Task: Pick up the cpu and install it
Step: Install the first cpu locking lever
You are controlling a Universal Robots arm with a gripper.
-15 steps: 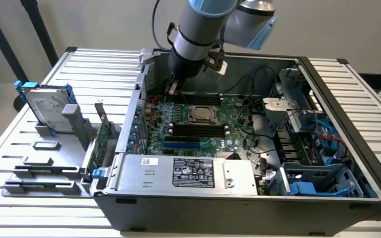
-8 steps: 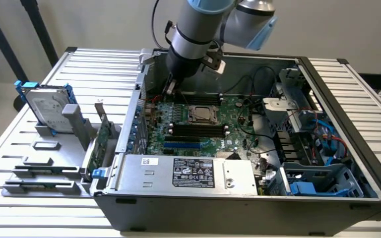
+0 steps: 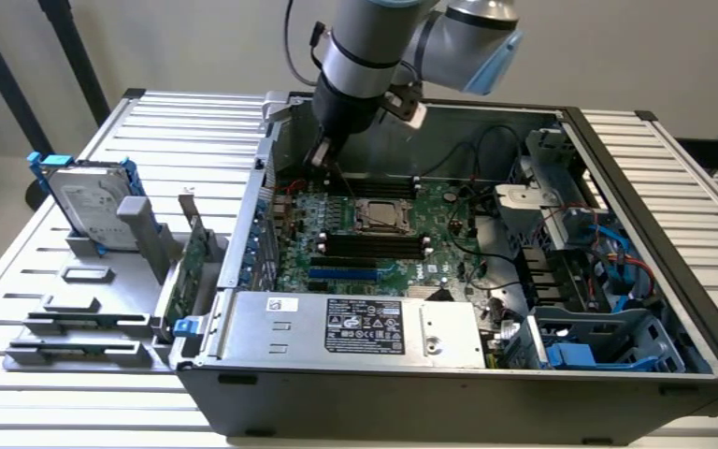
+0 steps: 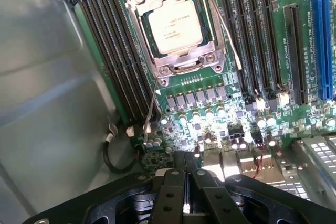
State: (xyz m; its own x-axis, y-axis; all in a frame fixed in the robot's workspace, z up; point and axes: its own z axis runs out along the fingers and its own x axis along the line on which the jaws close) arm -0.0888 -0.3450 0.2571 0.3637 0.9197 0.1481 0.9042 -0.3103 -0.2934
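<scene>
while the gripper [image 3: 323,157] hangs clenched and empty, the cpu [image 3: 378,217] lies in its socket [image 4: 178,66]. in the exterior view, the cpu is lower right of the gripper, apart.

cpu [image 4: 174,24]: dull silver metal | pincer [image 4: 185,184]: matt black (plastic-looking)

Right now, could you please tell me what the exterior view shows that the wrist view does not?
The exterior view adds the arm reaching into the open case, the hard drive standing in a holder at that view's left, and the silver box with a black label. The wrist view adds the shut gripper up close and the print on the cpu. Both share the cpu sitting in its socket, the green motherboard and the blue slot.
</scene>
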